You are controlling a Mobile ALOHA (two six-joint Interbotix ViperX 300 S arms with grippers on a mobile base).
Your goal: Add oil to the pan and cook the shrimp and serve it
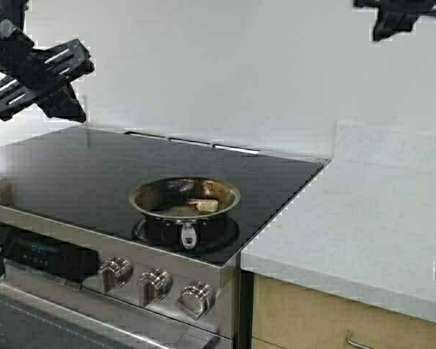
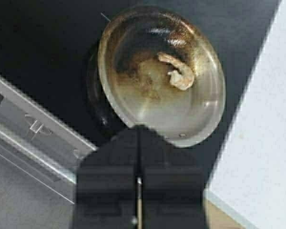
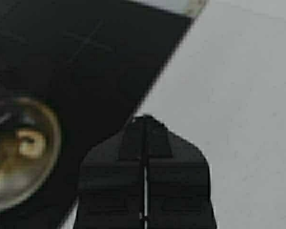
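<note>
Black cooktop (image 1: 73, 174): one pan (image 1: 184, 196), one shrimp (image 1: 206, 205) inside.

Pale shrimp (image 2: 178, 71) (browned steel pan (image 2: 133, 102)).

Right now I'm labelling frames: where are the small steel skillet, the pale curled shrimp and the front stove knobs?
Small steel skillet (image 1: 147, 191): high view, left rim.
Pale curled shrimp (image 2: 180, 72): left wrist view, its body.
Stove knobs (image 1: 154, 285): high view, middle knob.
</note>
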